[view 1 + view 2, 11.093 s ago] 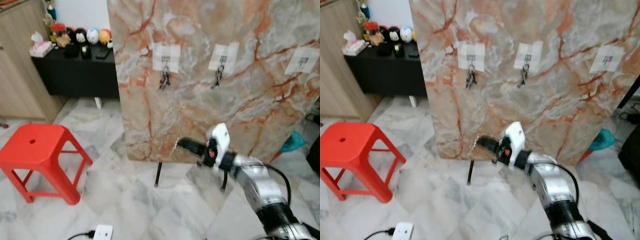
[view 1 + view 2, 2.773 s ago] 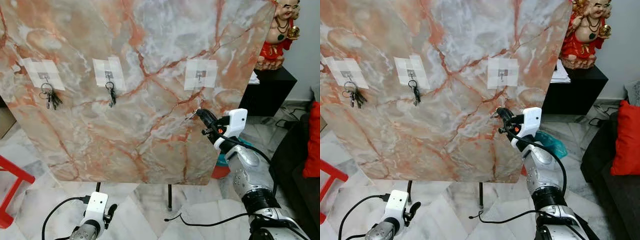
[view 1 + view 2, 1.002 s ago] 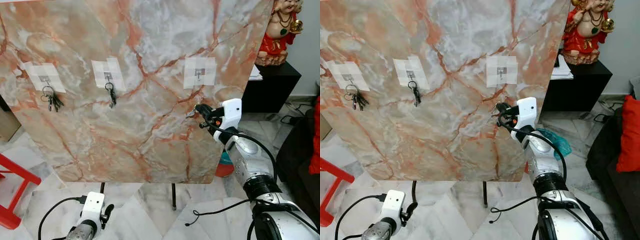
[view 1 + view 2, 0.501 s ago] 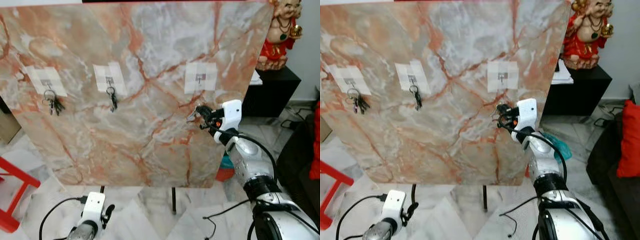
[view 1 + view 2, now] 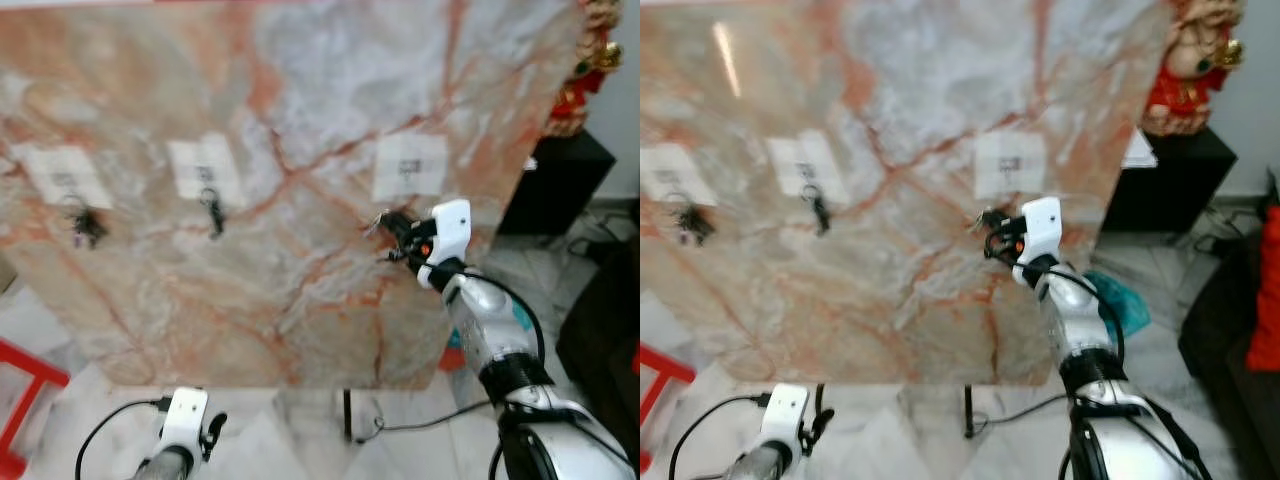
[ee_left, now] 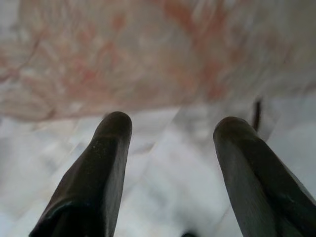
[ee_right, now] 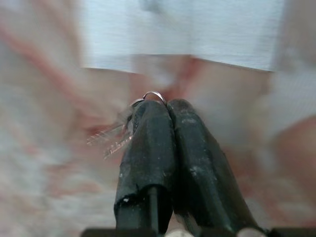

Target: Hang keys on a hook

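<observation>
Black fingers of your right gripper (image 7: 165, 106) were pinched tight on the keys (image 7: 118, 136), centre frame, just below the taped hook (image 5: 410, 168) on the marble board (image 5: 300, 280). Your left gripper (image 6: 170, 123), lower left, hung spread wide over the floor (image 6: 163, 173).

This looks like a room in a home. The floor (image 5: 290, 440) is pale polished marble tile, and a black cabinet (image 5: 565, 180) at the right carries a red and gold figurine (image 5: 1192, 60). A red plastic stool (image 5: 25, 390) stands at the left, a red cushion (image 5: 1266, 300) lies at the far right, and a cable (image 5: 100, 445) trails across the floor.
</observation>
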`<state>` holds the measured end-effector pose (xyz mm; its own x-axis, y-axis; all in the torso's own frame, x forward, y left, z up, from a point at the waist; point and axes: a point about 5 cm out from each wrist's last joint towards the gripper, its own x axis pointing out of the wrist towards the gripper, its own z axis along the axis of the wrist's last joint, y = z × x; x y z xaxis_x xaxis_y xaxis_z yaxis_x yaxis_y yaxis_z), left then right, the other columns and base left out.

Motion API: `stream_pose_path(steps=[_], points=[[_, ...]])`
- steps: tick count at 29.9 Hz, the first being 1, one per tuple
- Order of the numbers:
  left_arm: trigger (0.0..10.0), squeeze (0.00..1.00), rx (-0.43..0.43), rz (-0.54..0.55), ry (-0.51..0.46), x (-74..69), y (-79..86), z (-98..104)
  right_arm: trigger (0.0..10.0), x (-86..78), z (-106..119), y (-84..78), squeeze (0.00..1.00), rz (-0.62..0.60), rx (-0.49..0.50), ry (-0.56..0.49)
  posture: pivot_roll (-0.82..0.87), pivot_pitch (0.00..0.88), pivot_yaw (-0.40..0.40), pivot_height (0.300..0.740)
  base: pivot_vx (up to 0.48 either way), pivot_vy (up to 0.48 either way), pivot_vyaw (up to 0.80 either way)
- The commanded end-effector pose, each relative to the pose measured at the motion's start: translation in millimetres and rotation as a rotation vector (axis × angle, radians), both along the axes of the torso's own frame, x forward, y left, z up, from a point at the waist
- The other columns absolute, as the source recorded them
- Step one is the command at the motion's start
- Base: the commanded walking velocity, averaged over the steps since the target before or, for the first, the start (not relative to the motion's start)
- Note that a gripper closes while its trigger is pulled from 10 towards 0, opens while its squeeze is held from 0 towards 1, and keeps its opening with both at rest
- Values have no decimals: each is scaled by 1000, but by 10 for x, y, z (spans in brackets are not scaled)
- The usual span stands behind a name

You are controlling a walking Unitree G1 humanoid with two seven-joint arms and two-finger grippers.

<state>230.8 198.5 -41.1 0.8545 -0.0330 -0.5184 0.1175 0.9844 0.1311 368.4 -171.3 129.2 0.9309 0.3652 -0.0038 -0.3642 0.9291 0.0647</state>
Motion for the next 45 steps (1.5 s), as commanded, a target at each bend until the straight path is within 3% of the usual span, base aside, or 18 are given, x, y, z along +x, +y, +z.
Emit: stream_pose_path(steps=[1, 11, 17, 22, 27, 32, 39, 45], points=[[10000, 0, 19, 37, 32, -93, 149, -41, 10000, 44, 90, 217, 0, 53, 14, -33, 38, 0, -15, 740, 281, 0, 0], [10000, 0, 8, 38, 38, -147, 158, -67, 10000, -39, -25, 195, 0, 31, 44, -11, 44, 0, -16, 740, 25, 0, 0], [10000, 0, 5, 38, 37, -156, 184, -62, 10000, -172, -137, 110, 0, 13, 45, 2, 46, 0, -11, 740, 0, 0, 0], [10000, 0, 4, 31, 40, -161, 196, -62, 10000, -204, -84, 18, 0, -2, 31, -12, 44, 0, -3, 740, 0, 0, 0], [10000, 0, -1, 26, 40, -145, 220, -48, 10000, -278, 114, -116, 0, -70, 7, -32, 38, 0, 3, 740, 0, 0, 0], [10000, 0, -22, 47, 45, -133, 223, -48, 10000, -313, 99, -81, 0, -93, 104, -11, 38, 0, 3, 740, 0, 149, 0], [10000, 0, -20, 49, 42, -122, 224, -42, 10000, -302, 163, -24, 0, -76, 113, -13, 37, 0, -6, 740, 0, 451, 0], [10000, 0, -19, 42, 50, -142, 187, -64, 10000, -288, 144, 61, 0, -59, 115, 10, 38, 0, -15, 740, 0, 0, 0]])
